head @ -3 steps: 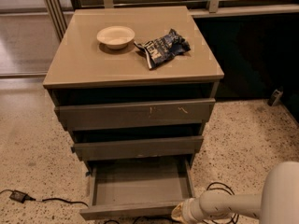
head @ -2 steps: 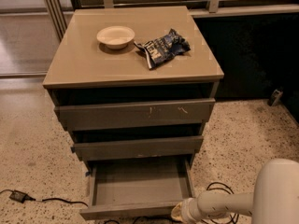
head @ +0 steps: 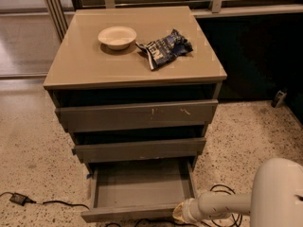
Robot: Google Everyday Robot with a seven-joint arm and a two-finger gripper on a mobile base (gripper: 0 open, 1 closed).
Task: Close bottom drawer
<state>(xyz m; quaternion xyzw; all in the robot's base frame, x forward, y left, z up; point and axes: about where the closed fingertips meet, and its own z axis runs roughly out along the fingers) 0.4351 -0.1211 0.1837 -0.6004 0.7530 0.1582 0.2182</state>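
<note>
- Grey-brown bottom drawer [head: 139, 187] is pulled well out of the cabinet [head: 94, 67], with its shallow box open to view below the middle drawer [head: 137, 149].
- The white arm [head: 222, 204] reaches in from the right, and the gripper [head: 180, 213] sits at the drawer's front right corner.
- Gripper is partly open; any contact with the panel: can't tell.
- On top, a pale bowl [head: 117, 36] sits beside a dark snack bag [head: 165, 47].
</note>
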